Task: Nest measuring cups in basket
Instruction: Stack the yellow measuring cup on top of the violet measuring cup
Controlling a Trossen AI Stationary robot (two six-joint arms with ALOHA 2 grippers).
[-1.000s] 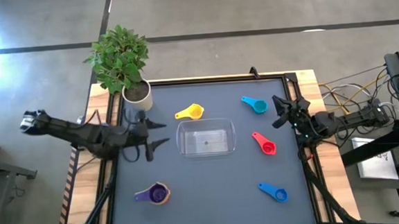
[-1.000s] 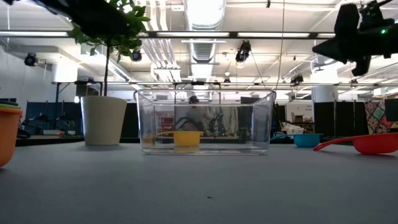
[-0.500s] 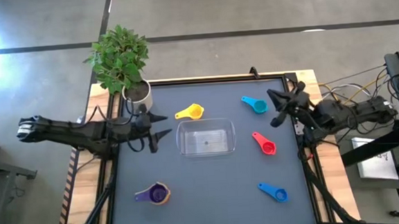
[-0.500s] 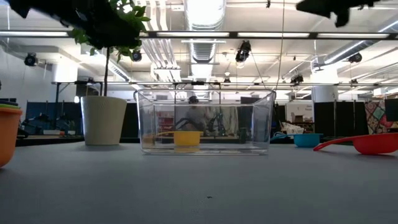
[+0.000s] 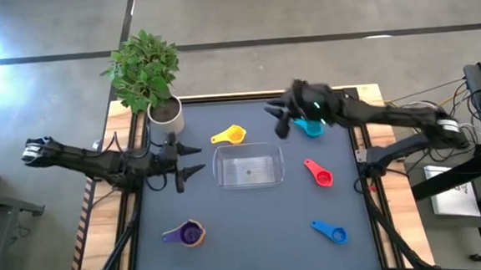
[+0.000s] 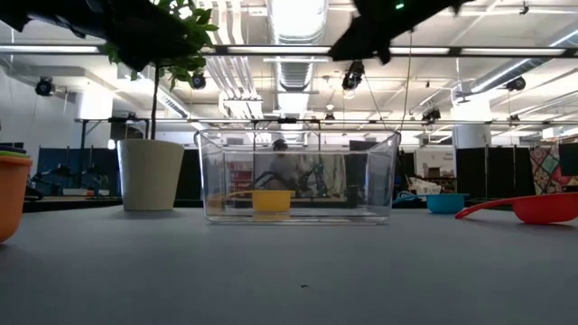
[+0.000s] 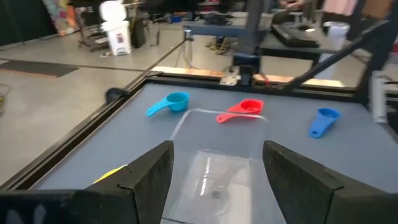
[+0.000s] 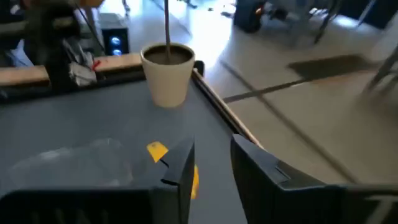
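Basket (image 5: 249,166) in the high view sits mid-desk (image 5: 256,251), clear and with nothing in it. Around it lie the cups: yellow cup (image 5: 230,136) just beyond its far left corner, light blue cup (image 5: 309,127) farther right near the far edge, red cup (image 5: 319,173) to its right, dark blue cup (image 5: 331,231) near the front right, and a purple cup (image 5: 185,234) at the front left, nested in an orange one. The left hand (image 5: 187,160) hovers just left of the basket, fingers apart and holding nothing. The right hand (image 5: 278,120) reaches over the far side of the desk between the yellow and light blue cups, beside the light blue one; its fingers stand apart and hold nothing. A plant (image 5: 144,70) in a white pot (image 5: 166,114) stands at the far left corner.

Low view: basket (image 6: 297,176) dead centre, yellow cup (image 6: 271,202) seen through it, pot (image 6: 150,173) to the left, orange cup (image 6: 13,199) at the left edge, light blue (image 6: 444,202) and red (image 6: 533,208) cups to the right (dark arm parts cross the top).

Left wrist: open fingers (image 7: 149,180) frame the basket (image 7: 214,168); light blue (image 7: 170,104), red (image 7: 244,109) and dark blue (image 7: 323,119) cups lie beyond it.

Right wrist: fingers (image 8: 180,171) parted with a narrow gap, yellow cup (image 8: 158,151) just past them, basket (image 8: 68,155) alongside, pot (image 8: 168,73) farther off
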